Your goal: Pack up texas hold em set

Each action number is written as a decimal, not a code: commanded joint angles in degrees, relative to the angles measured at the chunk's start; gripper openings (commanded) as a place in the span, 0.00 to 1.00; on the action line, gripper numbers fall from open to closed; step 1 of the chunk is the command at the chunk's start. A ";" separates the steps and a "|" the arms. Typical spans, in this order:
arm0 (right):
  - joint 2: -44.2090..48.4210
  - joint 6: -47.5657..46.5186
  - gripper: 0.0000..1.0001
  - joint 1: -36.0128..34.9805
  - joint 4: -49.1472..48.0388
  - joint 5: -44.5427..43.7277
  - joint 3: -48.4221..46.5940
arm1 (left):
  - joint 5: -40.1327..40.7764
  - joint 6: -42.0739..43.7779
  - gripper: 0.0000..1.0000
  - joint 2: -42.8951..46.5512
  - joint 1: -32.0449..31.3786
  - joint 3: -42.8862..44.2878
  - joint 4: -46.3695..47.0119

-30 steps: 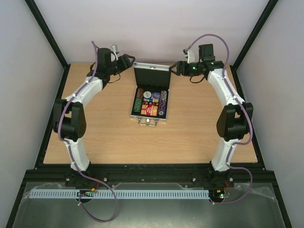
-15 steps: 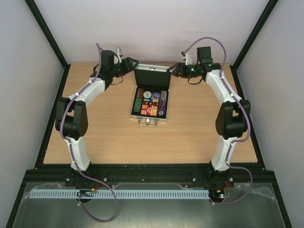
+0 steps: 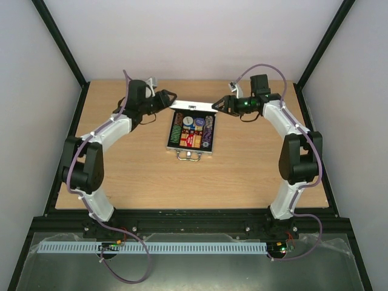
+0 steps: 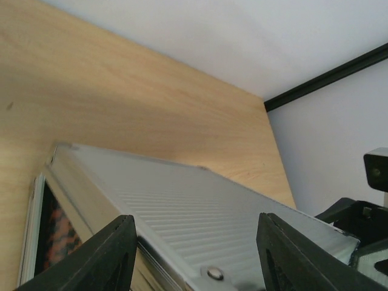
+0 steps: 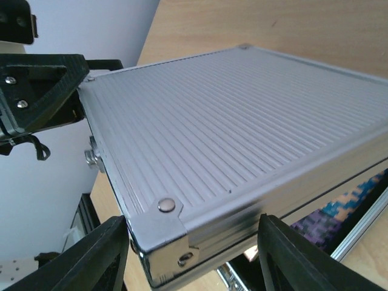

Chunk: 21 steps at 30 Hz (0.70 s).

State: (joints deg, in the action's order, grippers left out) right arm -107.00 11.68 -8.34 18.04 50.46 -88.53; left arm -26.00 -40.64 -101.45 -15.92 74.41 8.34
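The silver aluminium case (image 3: 170, 147) lies open at the table's middle back, with rows of coloured chips (image 3: 177, 130) and a red card deck (image 3: 190, 140) in its black interior. Its ribbed lid (image 3: 193, 106) leans forward over the tray, half lowered. My left gripper (image 3: 168, 97) is open at the lid's back left corner. My right gripper (image 3: 217, 105) is open at its back right corner. In the left wrist view the lid (image 4: 200, 206) lies between the fingers (image 4: 109, 257). In the right wrist view the lid's corner (image 5: 163, 230) sits between the fingers (image 5: 97, 260), with chips (image 5: 357, 194) showing under it.
The case's handle (image 3: 189, 156) points toward the near edge. The wooden table (image 3: 242, 176) is walled by grey panels and a black frame. My left gripper shows in the right wrist view (image 5: 36, 91), close to the lid's far corner.
The lid has swung from upright down toward the tray. Both grippers have moved forward and down with it, staying at its top corners.
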 commanded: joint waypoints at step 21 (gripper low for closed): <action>6.24 -12.93 0.63 -0.93 5.49 -1.13 21.63 | 8.06 -0.56 0.66 6.78 -5.73 -22.01 1.51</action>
State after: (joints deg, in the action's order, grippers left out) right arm -101.14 -0.54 -9.08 23.64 52.18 -68.31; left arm -22.17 -43.35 -96.51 -21.98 51.99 11.64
